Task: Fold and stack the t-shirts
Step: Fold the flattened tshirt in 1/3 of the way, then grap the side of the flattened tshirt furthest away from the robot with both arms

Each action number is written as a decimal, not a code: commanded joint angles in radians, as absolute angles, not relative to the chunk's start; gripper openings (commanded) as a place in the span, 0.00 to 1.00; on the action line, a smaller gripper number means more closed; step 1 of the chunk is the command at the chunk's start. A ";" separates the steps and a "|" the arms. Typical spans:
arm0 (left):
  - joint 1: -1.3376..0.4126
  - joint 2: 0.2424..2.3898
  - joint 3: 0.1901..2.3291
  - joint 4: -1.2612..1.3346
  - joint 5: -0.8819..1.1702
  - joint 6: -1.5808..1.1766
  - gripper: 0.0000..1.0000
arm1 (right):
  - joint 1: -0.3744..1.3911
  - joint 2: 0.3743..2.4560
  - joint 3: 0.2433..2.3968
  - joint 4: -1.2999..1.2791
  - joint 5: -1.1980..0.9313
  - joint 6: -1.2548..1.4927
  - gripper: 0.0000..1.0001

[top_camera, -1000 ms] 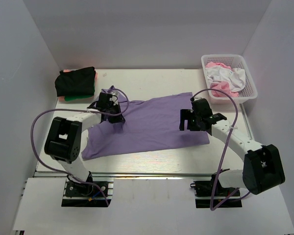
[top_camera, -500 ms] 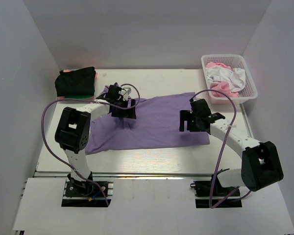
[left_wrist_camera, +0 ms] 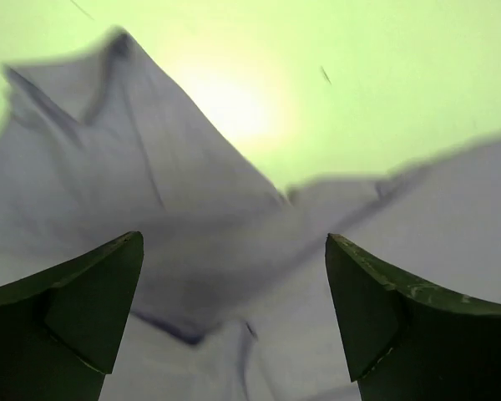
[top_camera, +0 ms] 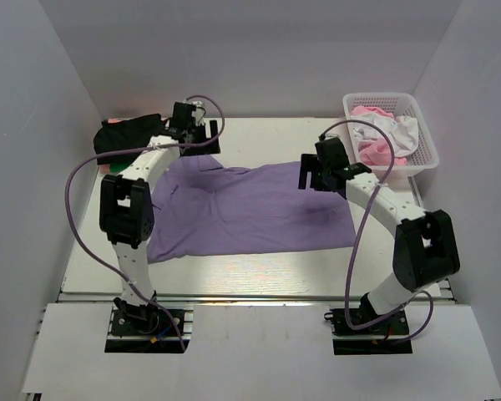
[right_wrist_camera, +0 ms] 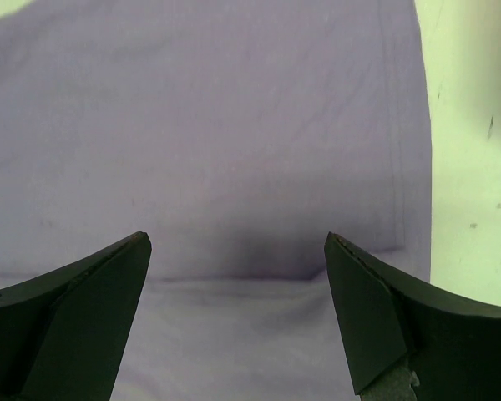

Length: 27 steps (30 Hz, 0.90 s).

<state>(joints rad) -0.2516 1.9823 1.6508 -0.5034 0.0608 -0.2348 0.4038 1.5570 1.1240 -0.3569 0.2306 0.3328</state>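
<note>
A large lavender-purple t-shirt (top_camera: 250, 209) lies spread across the middle of the table, with a fold line along its body (right_wrist_camera: 234, 271). My left gripper (top_camera: 196, 134) hovers open above the shirt's back left corner, beside a folded black t-shirt (top_camera: 121, 134) that tops a small stack. In the left wrist view the open left gripper (left_wrist_camera: 234, 241) holds nothing, and a blurred purple sleeve (left_wrist_camera: 108, 134) lies below it. My right gripper (top_camera: 311, 174) stands open over the shirt's back right part. Nothing is held between the jaws of the right gripper (right_wrist_camera: 235, 238) in its wrist view.
A white lattice basket (top_camera: 386, 98) at the back right holds pink and white cloth (top_camera: 376, 134). A green edge (top_camera: 108, 170) shows under the black stack at the back left. White walls close in the table on three sides.
The left gripper opened, let go of the purple shirt's left part and moved toward the back of the table. The right gripper lifted and shifted back a little, still open.
</note>
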 commanded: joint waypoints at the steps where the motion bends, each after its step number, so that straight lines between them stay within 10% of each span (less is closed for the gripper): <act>1: -0.209 2.080 1.773 -0.603 0.008 -0.272 1.00 | 0.393 1.609 1.201 -0.333 0.293 0.337 0.90; 27: -0.170 2.396 2.038 -0.503 -0.298 0.015 1.00 | 0.302 1.828 1.391 -0.364 0.207 0.314 0.90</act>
